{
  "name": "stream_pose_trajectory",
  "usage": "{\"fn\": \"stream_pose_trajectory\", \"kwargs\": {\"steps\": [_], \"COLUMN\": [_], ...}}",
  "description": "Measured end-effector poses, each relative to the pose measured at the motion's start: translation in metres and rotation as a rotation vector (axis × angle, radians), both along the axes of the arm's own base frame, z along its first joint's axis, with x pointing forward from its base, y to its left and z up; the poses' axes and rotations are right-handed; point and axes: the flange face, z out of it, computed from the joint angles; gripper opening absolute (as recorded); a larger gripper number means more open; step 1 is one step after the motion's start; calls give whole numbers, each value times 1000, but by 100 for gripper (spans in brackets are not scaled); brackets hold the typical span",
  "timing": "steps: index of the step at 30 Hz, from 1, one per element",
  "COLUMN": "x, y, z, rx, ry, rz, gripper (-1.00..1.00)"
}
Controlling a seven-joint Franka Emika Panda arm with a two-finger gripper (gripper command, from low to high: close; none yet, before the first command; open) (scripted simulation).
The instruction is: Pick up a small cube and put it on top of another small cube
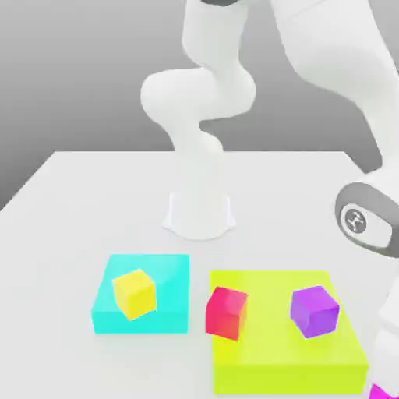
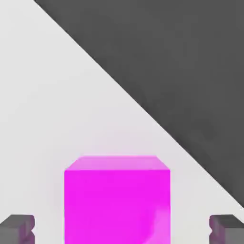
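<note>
The magenta cube point(image 2: 117, 200) sits on the white counter point(image 2: 52, 119) between the end effector's point(image 2: 122, 231) fingers point(image 2: 18, 228), which stand apart from its sides with gaps showing; probably not gripping yet.
</note>
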Motion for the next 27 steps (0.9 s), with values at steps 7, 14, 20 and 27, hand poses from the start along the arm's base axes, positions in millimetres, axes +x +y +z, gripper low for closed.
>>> {"fn": "stream_pose_trajectory", "kwargs": {"steps": [7,14,20,27], "x": [0,-2,-20,-67], "y": [0,-53,-142,-227], "z": [7,88,135,171], "rx": [0,-6,-10,-1], "ry": [1,-1,-2,1], "rz": [1,-115,-320,-551], "gripper": [-100,-100,-100,-100]}}
